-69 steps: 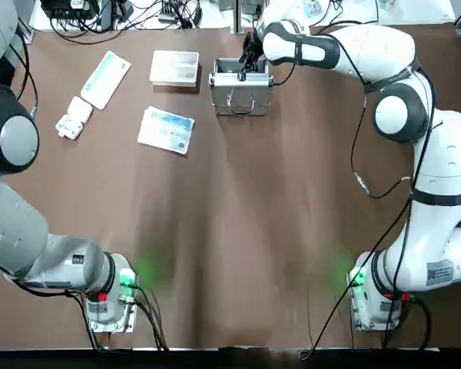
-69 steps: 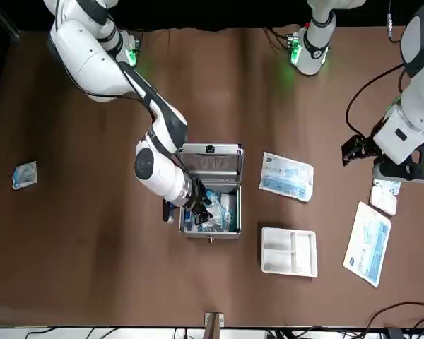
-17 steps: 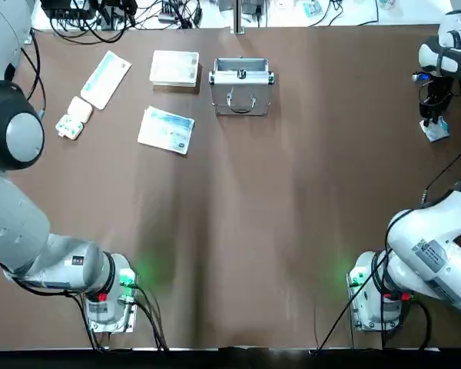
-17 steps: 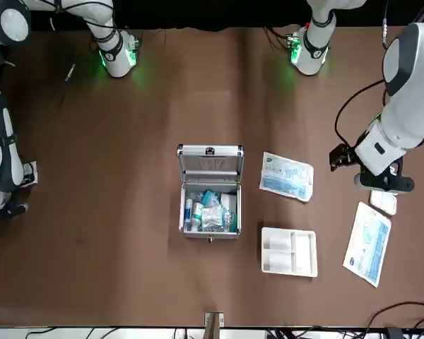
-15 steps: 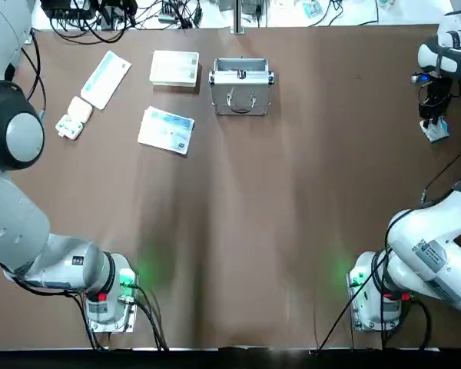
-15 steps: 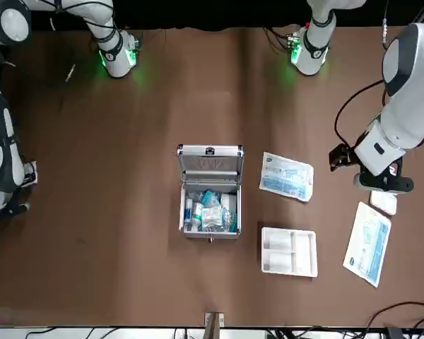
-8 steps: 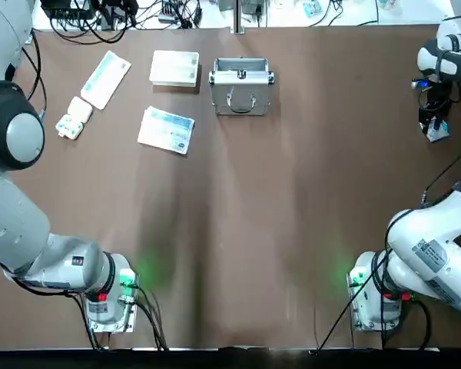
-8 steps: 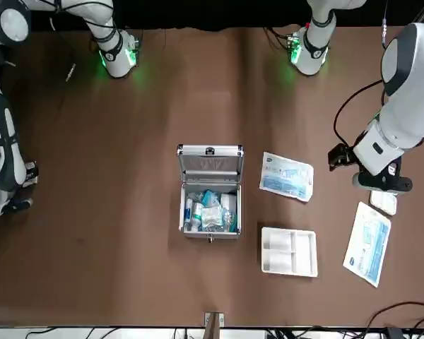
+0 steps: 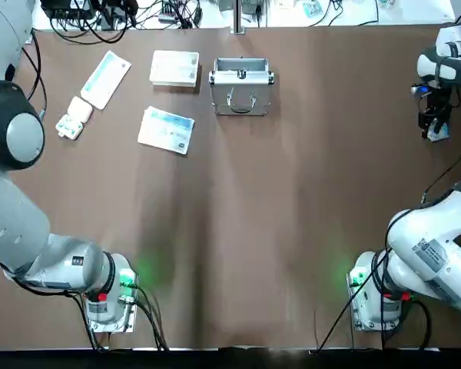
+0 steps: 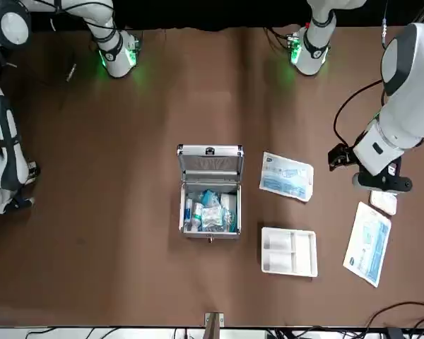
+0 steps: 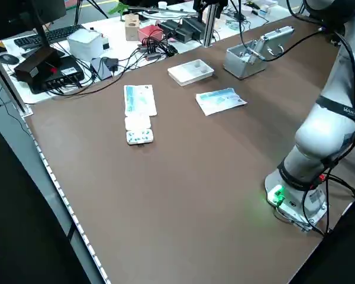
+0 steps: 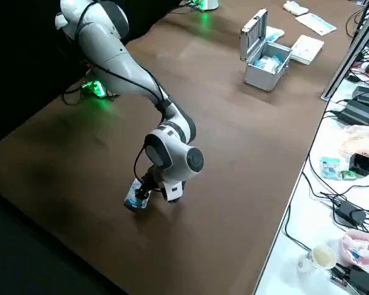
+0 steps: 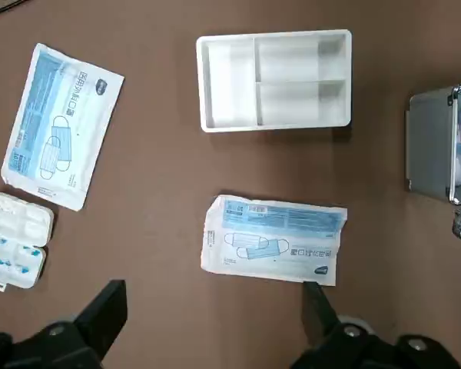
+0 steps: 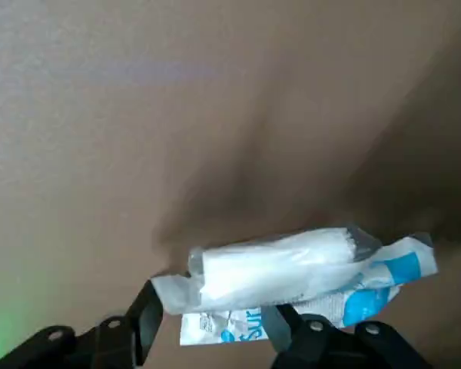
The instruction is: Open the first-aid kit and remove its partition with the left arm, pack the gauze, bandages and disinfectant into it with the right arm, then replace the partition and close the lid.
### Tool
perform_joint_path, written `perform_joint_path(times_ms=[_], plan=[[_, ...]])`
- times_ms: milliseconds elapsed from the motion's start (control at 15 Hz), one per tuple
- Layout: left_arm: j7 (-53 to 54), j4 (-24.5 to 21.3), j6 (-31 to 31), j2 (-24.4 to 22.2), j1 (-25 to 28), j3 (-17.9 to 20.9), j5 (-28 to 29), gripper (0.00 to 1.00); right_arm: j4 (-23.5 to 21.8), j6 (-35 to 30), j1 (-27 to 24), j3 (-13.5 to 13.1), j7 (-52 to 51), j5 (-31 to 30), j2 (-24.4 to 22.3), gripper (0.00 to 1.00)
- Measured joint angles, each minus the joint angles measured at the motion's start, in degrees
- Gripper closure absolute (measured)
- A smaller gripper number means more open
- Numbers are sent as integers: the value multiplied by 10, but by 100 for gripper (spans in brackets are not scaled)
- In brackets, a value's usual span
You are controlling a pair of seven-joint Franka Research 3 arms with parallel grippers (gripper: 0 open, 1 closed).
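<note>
One packet [image 14: 292, 270] of white gauze sits between the still-open right gripper [image 14: 215, 323] fingers at the table's right edge. Farther off, the first-aid kit [image 10: 210, 205] stands open, lid [image 10: 210, 162] up, with the partition [image 10: 289, 251] beside it. Spread wide, the left gripper [image 13: 215, 319] hovers over a mask packet [image 13: 274, 240].

Your right arm reaches far out to the table's right edge, and its wrist points down. Your right gripper [image 14: 215, 327] is low by the table, with its two fingers [image 14: 147, 314] part open around a crinkly packet [image 14: 292, 269]. Your left gripper [image 13: 213, 317] hangs high over the table's left side, fingers spread wide apart, holding nothing.
</note>
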Motion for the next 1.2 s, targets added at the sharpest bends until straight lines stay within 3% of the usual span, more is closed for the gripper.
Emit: perform_joint_path(times_ms=[267,400,467,533,1000,1200], plan=[[0,0,0,0,0,0,0,0,0,4,0,-1,0,0,0,41],[0,0,0,0,0,0,0,0,0,2,0,1,0,0,-1,63],[0,0,0,0,0,0,0,0,0,0,0,2,0,0,-1,82],[0,0,0,0,0,0,0,0,0,0,0,1,0,0,-1,90],[0,0,0,0,0,0,0,0,4,-8,4,5,0,0,-3,92],[0,0,0,0,0,0,0,0,12,-66,6,47,1,17,-15,92]])
